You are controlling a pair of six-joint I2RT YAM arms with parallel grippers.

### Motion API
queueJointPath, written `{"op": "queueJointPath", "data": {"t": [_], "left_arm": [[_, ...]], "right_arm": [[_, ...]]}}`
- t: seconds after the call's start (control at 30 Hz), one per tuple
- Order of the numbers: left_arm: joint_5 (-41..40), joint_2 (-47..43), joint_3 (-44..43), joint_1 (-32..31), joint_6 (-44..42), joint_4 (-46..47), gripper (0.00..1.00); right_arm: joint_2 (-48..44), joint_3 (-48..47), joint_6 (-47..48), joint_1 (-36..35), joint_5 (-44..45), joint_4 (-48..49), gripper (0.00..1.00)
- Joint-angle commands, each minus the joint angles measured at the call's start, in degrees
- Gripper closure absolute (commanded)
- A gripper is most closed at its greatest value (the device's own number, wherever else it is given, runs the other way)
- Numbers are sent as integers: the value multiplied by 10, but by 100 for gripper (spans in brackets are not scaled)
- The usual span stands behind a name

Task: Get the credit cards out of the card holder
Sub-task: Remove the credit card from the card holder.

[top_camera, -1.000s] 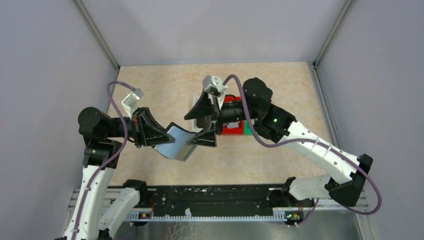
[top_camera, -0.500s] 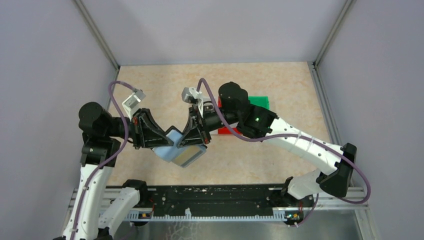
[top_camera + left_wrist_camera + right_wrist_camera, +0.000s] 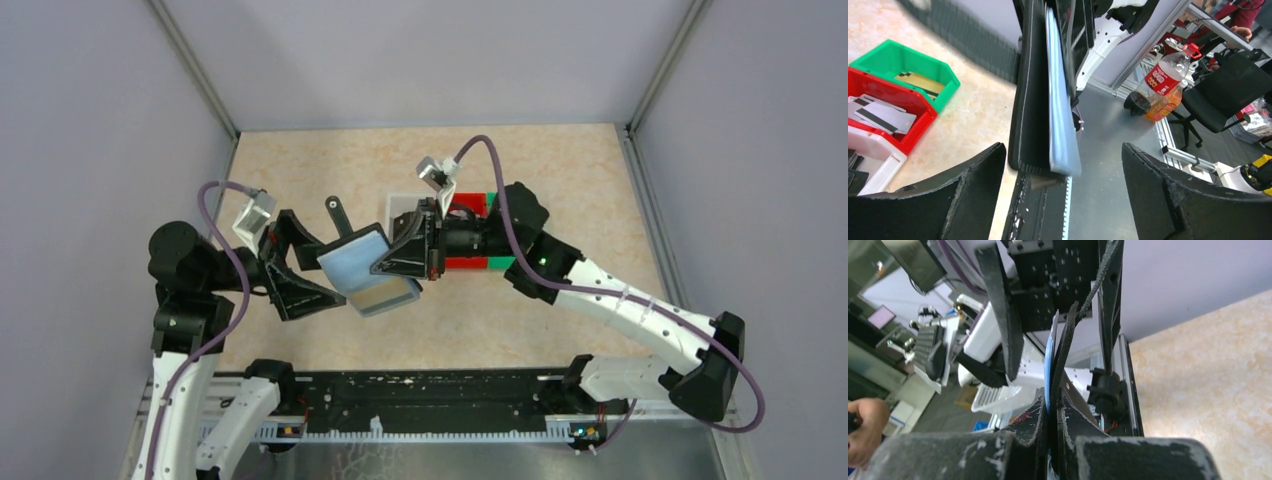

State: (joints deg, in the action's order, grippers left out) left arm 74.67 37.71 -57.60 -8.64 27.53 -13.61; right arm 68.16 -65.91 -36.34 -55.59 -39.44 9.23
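Above the table (image 3: 570, 170) centre, my right gripper (image 3: 402, 262) is clamped on the card holder (image 3: 365, 268) at its 3 o'clock edge. My left gripper (image 3: 322, 272) gapes at 9 o'clock, not touching it. I judge this the extraction step: next, the left must pinch an exposed card edge.

Card holder (image 3: 365, 268) matt black outside, smooth grey-blue inside; red bin (image 3: 923, 130), green bin (image 3: 945, 88) glossy plastic.

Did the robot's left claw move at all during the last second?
Yes. The left gripper opened, leaving the black folding card holder pinched by the right gripper.
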Motion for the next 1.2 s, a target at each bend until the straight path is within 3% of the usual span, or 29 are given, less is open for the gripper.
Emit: {"op": "queueJointPath", "data": {"t": [0.0,0.3,0.47,0.53,0.97,1.07,1.17], "left_arm": [[1,-14,21,0,32,41,14],[4,-16,45,0,131,146,39],[-7,-12,46,0,140,166,71],[-16,-13,46,0,141,167,78],[-39,-11,64,0,194,209,81],[-43,-10,64,0,198,211,86],[-51,-10,64,0,204,213,97]], "right_arm": [[-38,16,-78,9,36,155,100],[-14,48,-135,7,38,236,100],[2,50,-148,3,43,259,100],[7,52,-150,-2,45,265,100],[21,66,-164,-13,75,266,100],[22,71,-165,-13,76,265,100],[22,75,-168,-14,76,264,100]]}}
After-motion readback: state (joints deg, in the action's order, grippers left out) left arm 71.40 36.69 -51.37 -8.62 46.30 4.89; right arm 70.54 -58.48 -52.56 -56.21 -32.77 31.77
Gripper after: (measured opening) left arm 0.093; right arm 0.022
